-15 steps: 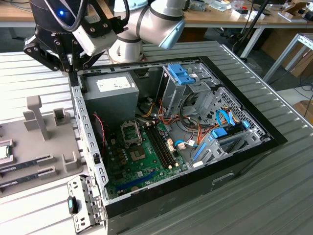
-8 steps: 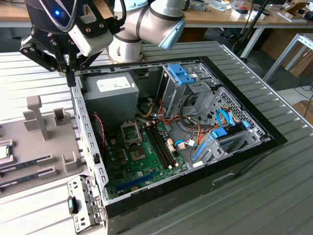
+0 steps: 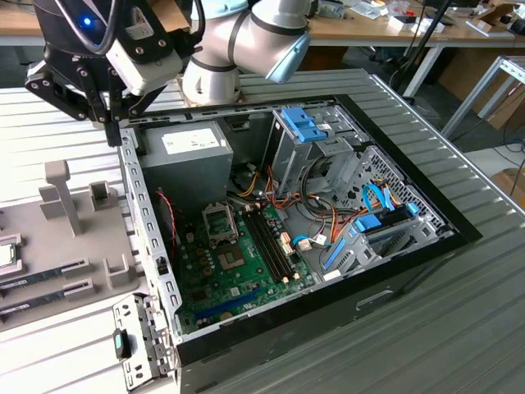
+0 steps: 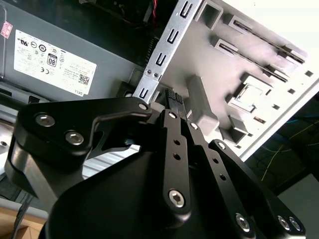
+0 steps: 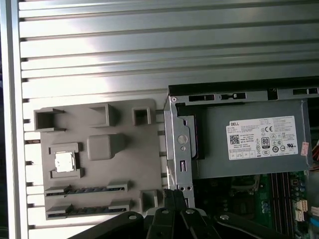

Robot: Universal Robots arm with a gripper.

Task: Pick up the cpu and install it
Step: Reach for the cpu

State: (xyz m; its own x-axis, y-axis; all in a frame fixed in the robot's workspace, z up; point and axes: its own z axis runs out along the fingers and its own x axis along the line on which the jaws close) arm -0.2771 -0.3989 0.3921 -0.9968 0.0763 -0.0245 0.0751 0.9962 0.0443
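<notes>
- hand point(image 4: 173, 95) closed, empty — hovers above the case point(image 3: 135, 197) side wall
- cpu point(image 5: 65, 162) outside the case, beside that wall, untouched
- sits in tray point(image 5: 144, 159) recess — likely keeps it square for pickup

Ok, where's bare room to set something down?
The ribbed metal table is bare on the exterior view's right of the open black computer case, and alongside the grey moulded tray in the first wrist view. Crowded: the case's cabled interior, and the tray, with blocks and the silver square cpu.
</notes>
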